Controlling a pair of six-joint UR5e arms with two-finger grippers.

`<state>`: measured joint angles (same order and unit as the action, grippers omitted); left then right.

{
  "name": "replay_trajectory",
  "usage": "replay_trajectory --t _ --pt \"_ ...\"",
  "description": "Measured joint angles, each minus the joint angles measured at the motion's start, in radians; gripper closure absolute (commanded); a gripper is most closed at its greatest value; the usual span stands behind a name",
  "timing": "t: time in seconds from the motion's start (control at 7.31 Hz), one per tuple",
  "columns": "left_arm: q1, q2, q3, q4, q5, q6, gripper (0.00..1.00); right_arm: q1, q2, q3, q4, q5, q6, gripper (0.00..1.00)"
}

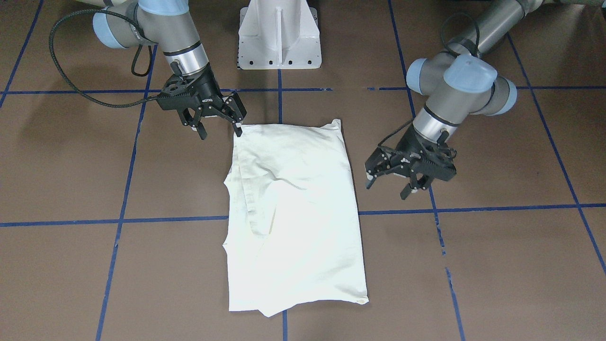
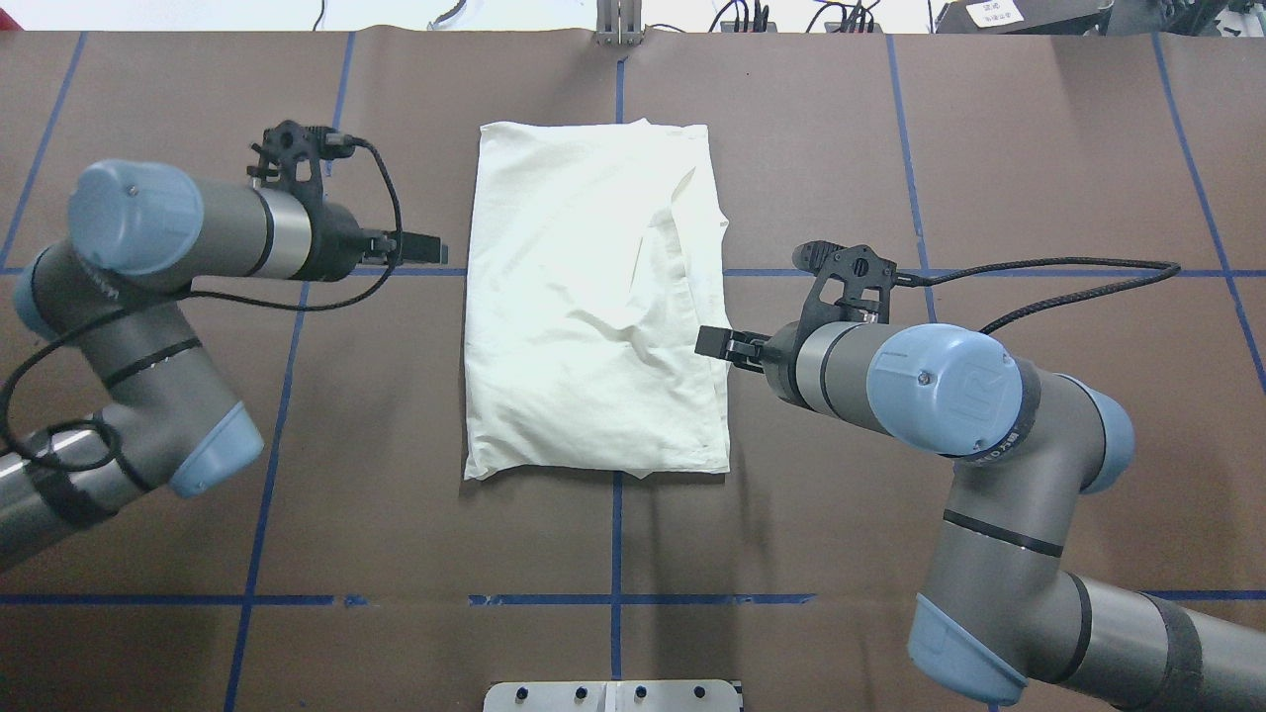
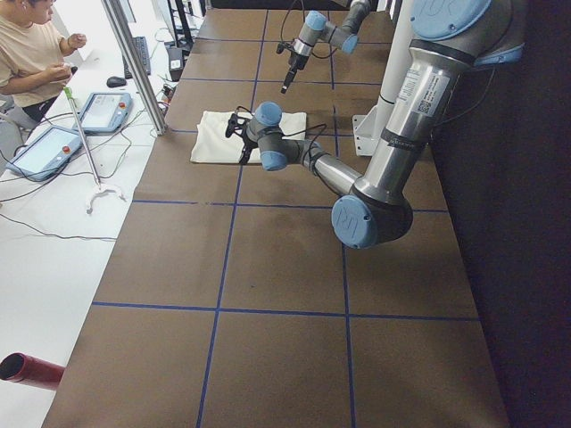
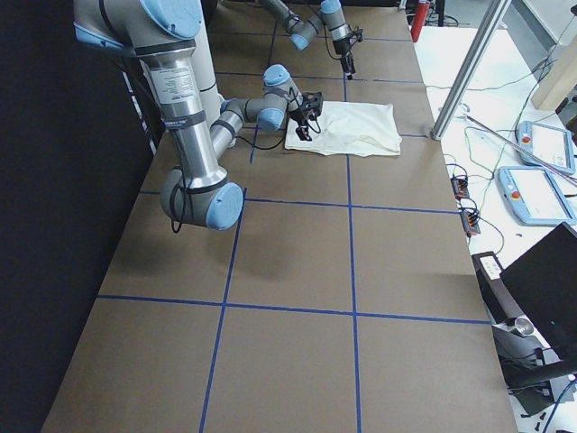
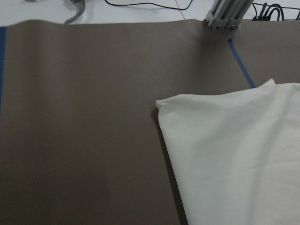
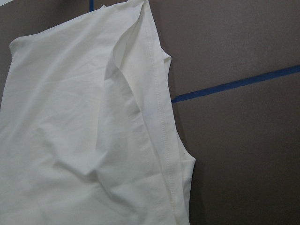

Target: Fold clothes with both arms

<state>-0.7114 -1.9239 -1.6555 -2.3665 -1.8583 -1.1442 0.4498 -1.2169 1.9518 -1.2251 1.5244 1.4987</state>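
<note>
Shirt (image 1: 293, 208), plain side up, lies mid-worktop (image 1: 497, 265) as a long rectangle, with loose layers along one long edge. Right end effector (image 1: 221, 132): spread wide, empty, poised at the robot-side corner. Left end effector (image 1: 387, 189): spread wide, empty, just beside the opposite edge. Recommended: pinch every layer, lift both sides in step.

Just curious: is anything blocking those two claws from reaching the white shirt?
Nothing visible. Only brown tabletop lies between the open left gripper and the cream shirt; the open right gripper is at its edge.
</note>
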Motion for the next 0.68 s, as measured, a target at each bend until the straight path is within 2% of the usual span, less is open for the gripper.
replay_trajectory --t 0.14,0.41,0.55,0.68 --pt "0.074 0.071 -0.091 -0.001 0.042 -0.108 0.20 -0.001 -0.004 0.011 0.001 0.000 0.015 0.00" --pt "0.240 0.128 -0.156 0.000 0.187 -0.321 0.38 -0.002 -0.007 0.014 0.001 -0.001 0.023 0.00" --pt "0.307 0.131 -0.153 0.001 0.251 -0.410 0.43 -0.002 -0.007 0.014 0.001 -0.002 0.024 0.00" --pt "0.344 0.130 -0.145 0.001 0.288 -0.471 0.43 -0.002 -0.007 0.013 0.001 -0.004 0.024 0.00"
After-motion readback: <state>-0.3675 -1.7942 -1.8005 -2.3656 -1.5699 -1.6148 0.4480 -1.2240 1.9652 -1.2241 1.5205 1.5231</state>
